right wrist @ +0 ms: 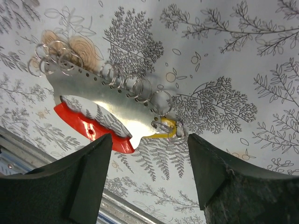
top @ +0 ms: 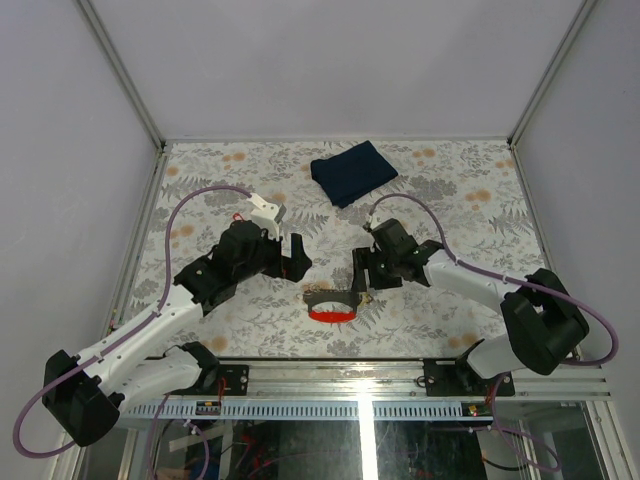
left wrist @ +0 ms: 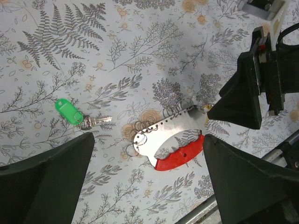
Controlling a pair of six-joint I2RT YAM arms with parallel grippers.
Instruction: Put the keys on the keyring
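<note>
The desk (top: 470,200), covered with a pale sheet printed with grey ferns and orange flowers, carries everything. The white-and-black left arm (top: 150,330) and right arm (top: 470,280) both reach in toward its near middle, facing each other. A folded dark blue cloth (top: 352,172) lies well behind them, out of the work.

Between the two arms lies the keyring (left wrist: 170,128): a flat, shiny crescent of metal with a red plastic grip along its rounded edge and a row of thin wire rings along its straighter edge. It rests flat on the desk close to the near rail.

The left fingers (left wrist: 46,177) are spread wide and hold nothing; they hang behind and to the left of the keyring. The right fingers (right wrist: 74,182) are also spread and empty, poised over the end of the keyring nearest them.

The green-headed metal key (left wrist: 70,112) lies loose on the desk, off to one side of the keyring and clear of it. The yellow-headed key (right wrist: 164,129) sits right at the tip of the metal crescent, against the last wire rings; whether it is already threaded cannot be told.

This looks like the approach before a grasp. Next, one arm probably has to pin the keyring by its red grip while the other pinches a key by its plastic head and works it onto a ring, which will need fine alignment.
</note>
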